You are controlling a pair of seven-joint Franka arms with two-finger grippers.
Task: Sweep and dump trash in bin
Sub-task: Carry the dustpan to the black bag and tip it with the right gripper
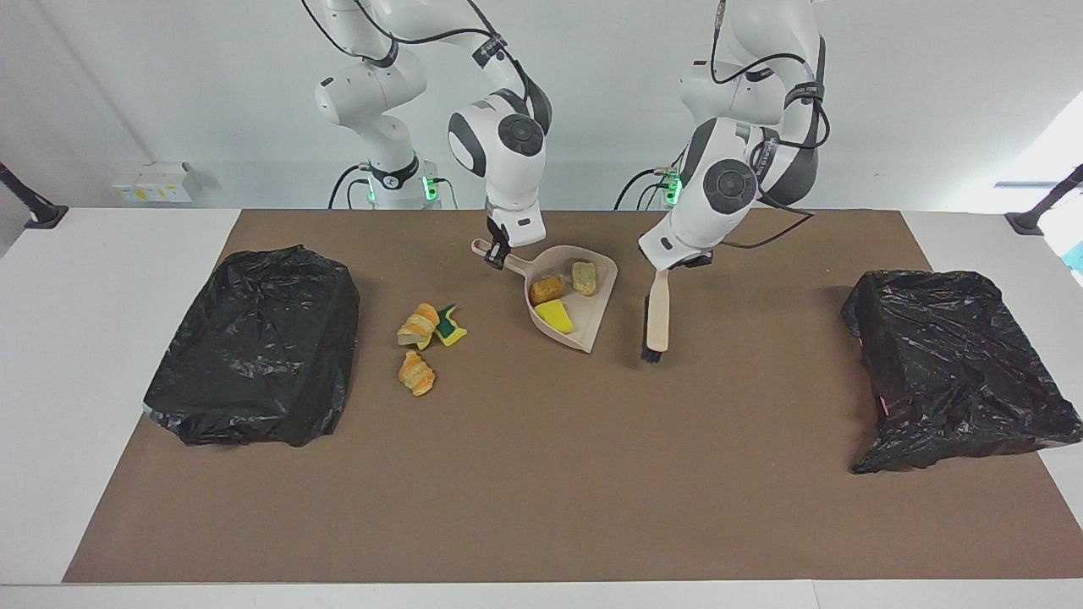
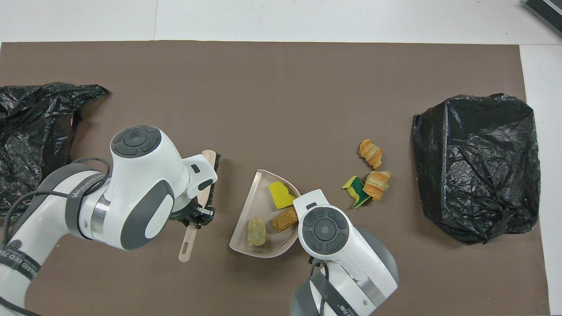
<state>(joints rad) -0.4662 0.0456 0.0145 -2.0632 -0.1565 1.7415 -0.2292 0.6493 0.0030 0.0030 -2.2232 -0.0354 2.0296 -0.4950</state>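
Observation:
My right gripper [image 1: 497,250] is shut on the handle of the beige dustpan [image 1: 599,306], which is held up above the brown mat between the arms. In the pan lie a yellow sponge piece [image 1: 554,315], a brown chunk [image 1: 547,288] and a greenish piece [image 1: 584,277]. My left gripper [image 1: 677,267] is shut on the handle of a brush [image 1: 657,313], beside the pan toward the left arm's end, bristles down at the mat. Two tan-orange chunks [image 1: 419,326] [image 1: 416,373] and a yellow-green sponge [image 1: 451,326] lie on the mat toward the right arm's end. The overhead view shows the pan [image 2: 259,193] and brush [image 2: 189,241]; the right gripper is hidden there.
Two bins covered in black bags stand on the mat, one at the right arm's end [image 1: 258,355] [image 2: 478,164] and one at the left arm's end [image 1: 956,364] [image 2: 30,131]. The loose scraps lie between the dustpan and the bin at the right arm's end.

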